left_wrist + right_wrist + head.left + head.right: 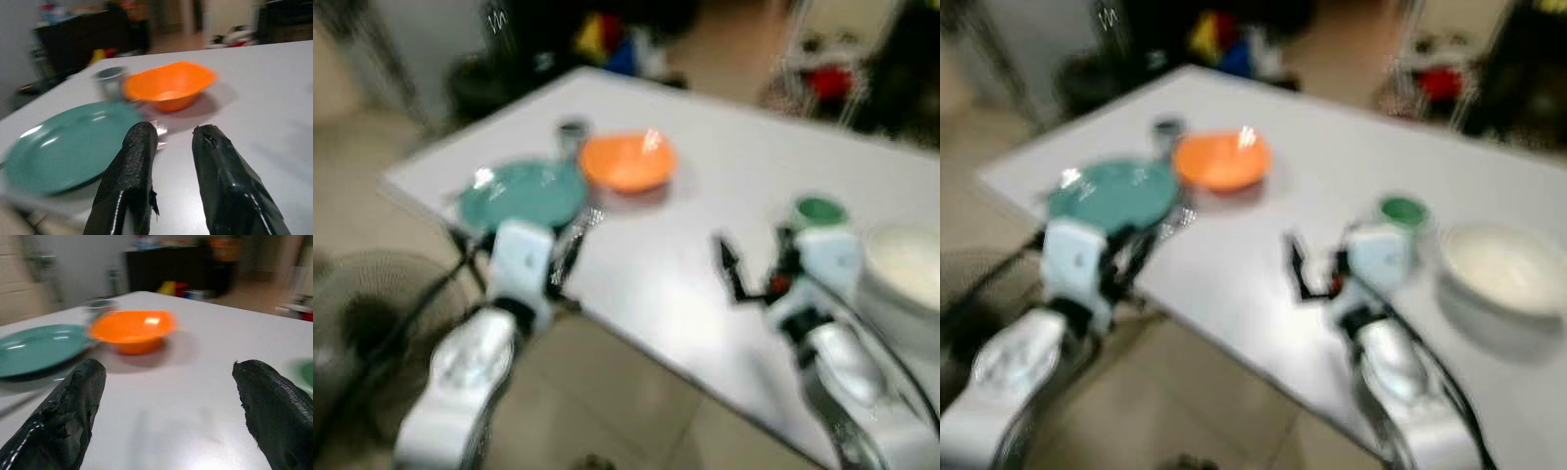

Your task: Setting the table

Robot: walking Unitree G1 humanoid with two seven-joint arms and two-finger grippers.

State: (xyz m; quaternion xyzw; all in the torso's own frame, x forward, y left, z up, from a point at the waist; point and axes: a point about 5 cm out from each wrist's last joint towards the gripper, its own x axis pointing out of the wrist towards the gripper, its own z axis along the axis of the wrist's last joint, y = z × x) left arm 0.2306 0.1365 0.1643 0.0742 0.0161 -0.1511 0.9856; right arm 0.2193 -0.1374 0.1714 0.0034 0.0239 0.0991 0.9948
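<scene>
A white table (724, 157) carries a teal plate (522, 194), an orange bowl (627, 162) just right of it and a small grey cup (573, 131) behind them. Something silvery, perhaps cutlery (588, 219), lies at the plate's right edge. A green cup (819, 211) and a white bowl (908, 262) stand at the right. My left gripper (565, 262) hovers at the table's near edge by the plate, its fingers (139, 152) slightly apart and holding nothing. My right gripper (728, 270) is wide open over bare tabletop, left of the green cup. Every view is blurred.
A dark fan-like object (367, 333) stands on the floor to the left of the table corner. Beyond the table's far edge lie dark furniture and coloured clutter (607, 39). Tiled floor (626, 411) shows below the near edge.
</scene>
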